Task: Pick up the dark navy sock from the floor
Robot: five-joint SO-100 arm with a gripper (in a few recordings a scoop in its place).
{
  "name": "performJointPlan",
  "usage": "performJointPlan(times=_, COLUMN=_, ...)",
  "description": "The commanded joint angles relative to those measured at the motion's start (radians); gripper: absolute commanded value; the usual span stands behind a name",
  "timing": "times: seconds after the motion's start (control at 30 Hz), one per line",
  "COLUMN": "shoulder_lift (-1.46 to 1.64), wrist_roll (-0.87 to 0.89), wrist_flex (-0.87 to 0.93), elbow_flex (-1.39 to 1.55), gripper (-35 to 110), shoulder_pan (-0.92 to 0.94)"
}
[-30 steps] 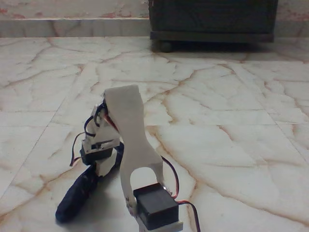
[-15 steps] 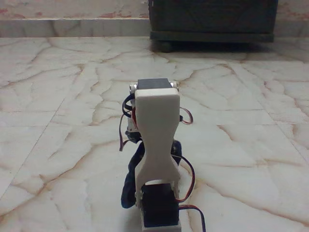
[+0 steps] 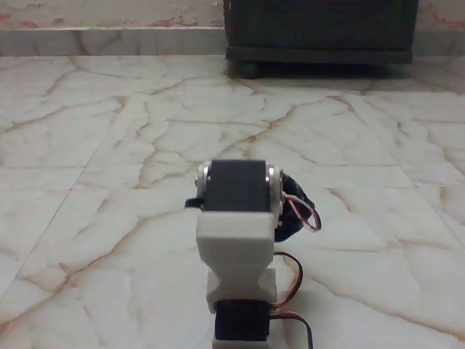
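The white arm (image 3: 235, 247) stands folded in the lower middle of the fixed view, seen from behind, with a black servo (image 3: 238, 187) at its top. Its body covers whatever is in front of it, the fingers included. The dark navy sock (image 3: 295, 212) bulges out from behind the arm's right side as a bunched dark lump at servo height. A small dark bit (image 3: 192, 203) also pokes out on the left. The floor (image 3: 109, 189) is glossy cream marble tile with brownish-orange veins.
A dark wooden cabinet (image 3: 320, 33) on small feet stands against the back wall at the upper right. A low marble skirting (image 3: 109, 40) runs along the back. Red and black wires (image 3: 299, 211) loop out at the arm's right side.
The arm swung from the left to the centre and folded up and back. The sock, first lying on the floor at lower left and then hanging beneath the arm, is now bunched behind it.
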Motion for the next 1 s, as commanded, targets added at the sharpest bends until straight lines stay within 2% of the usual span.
performJointPlan(times=0.0, shoulder_lift=0.078, wrist_roll=-0.018, wrist_flex=-0.012, elbow_flex=0.015, gripper=0, shoulder_pan=-0.005)
performJointPlan(times=0.3, shoulder_lift=0.207, wrist_roll=-0.009, wrist_flex=-0.049, elbow_flex=0.097, gripper=0, shoulder_pan=0.008)
performJointPlan(times=0.73, shoulder_lift=0.244, wrist_roll=-0.035, wrist_flex=-0.394, elbow_flex=0.310, gripper=0, shoulder_pan=-0.006)
performJointPlan(times=0.97, shoulder_lift=0.244, wrist_roll=-0.213, wrist_flex=-0.430, elbow_flex=0.310, gripper=0, shoulder_pan=-0.003)
